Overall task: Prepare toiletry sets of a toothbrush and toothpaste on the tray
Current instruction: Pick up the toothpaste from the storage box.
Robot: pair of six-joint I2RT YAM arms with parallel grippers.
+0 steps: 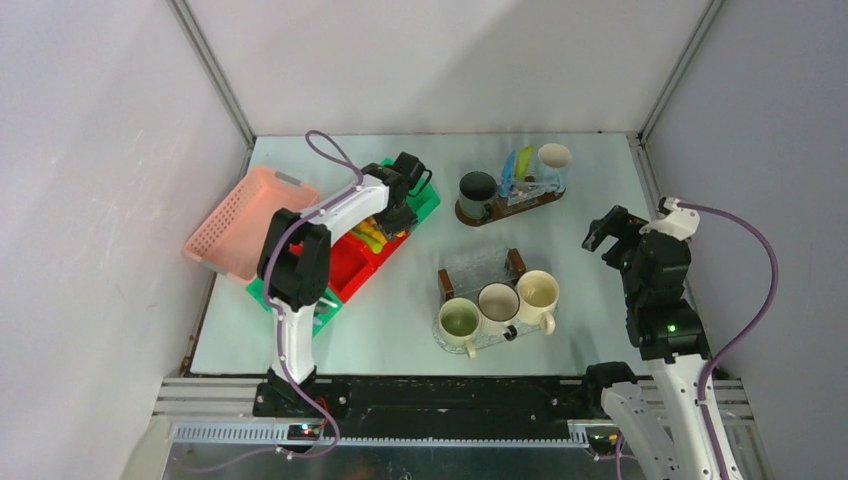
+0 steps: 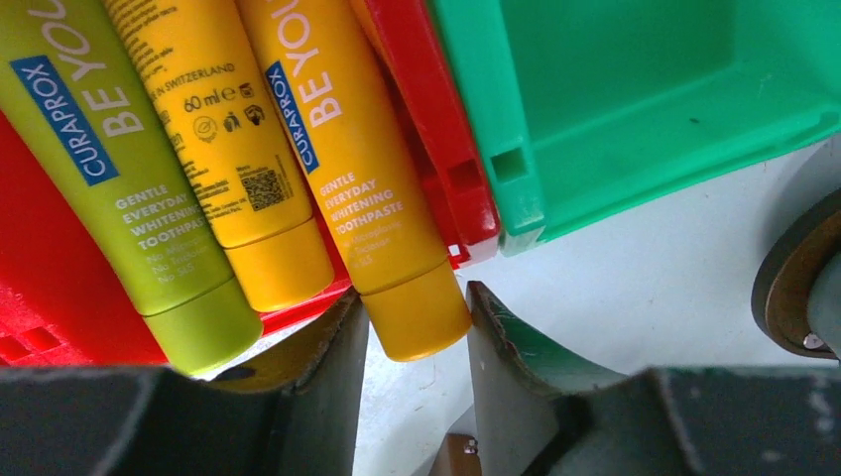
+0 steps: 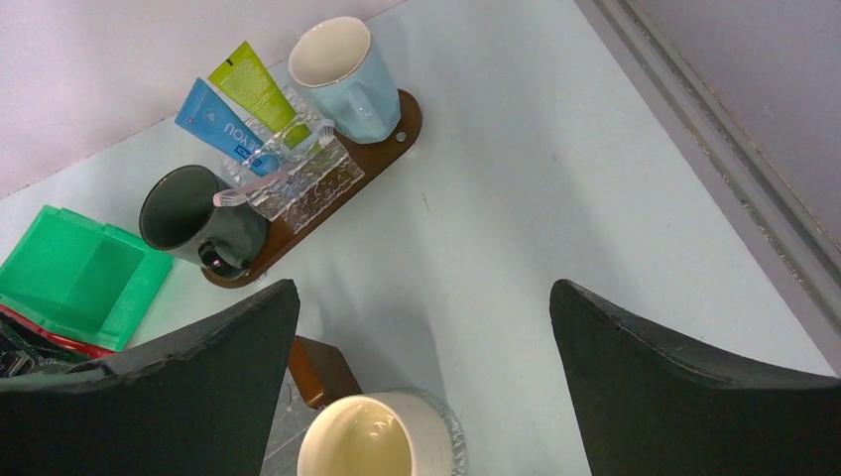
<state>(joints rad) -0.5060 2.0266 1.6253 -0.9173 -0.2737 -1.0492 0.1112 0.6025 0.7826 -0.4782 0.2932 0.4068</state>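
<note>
Orange plastic toothpaste tube (image 2: pixel 347 149) lies in the red bin (image 1: pixel 352 268) in the tabletop's left half; probably light, squashy, slick, best pinched at its stiff cap, which the left gripper (image 2: pixel 415 302) straddles unclamped; right gripper (image 3: pixel 424 288) gapes empty.

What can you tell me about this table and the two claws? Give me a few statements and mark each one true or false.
1. The right gripper is holding a mug. False: its jaws stand wide open with nothing between them.
2. The left gripper straddles the cap end of an orange tube. True.
3. The far tray carries a dark mug and a pale blue mug. True.
4. The near tray carries two mugs. False: three stand on it in a row.
5. The toothpaste tubes lie in a green bin. False: they lie in the red bin.
</note>
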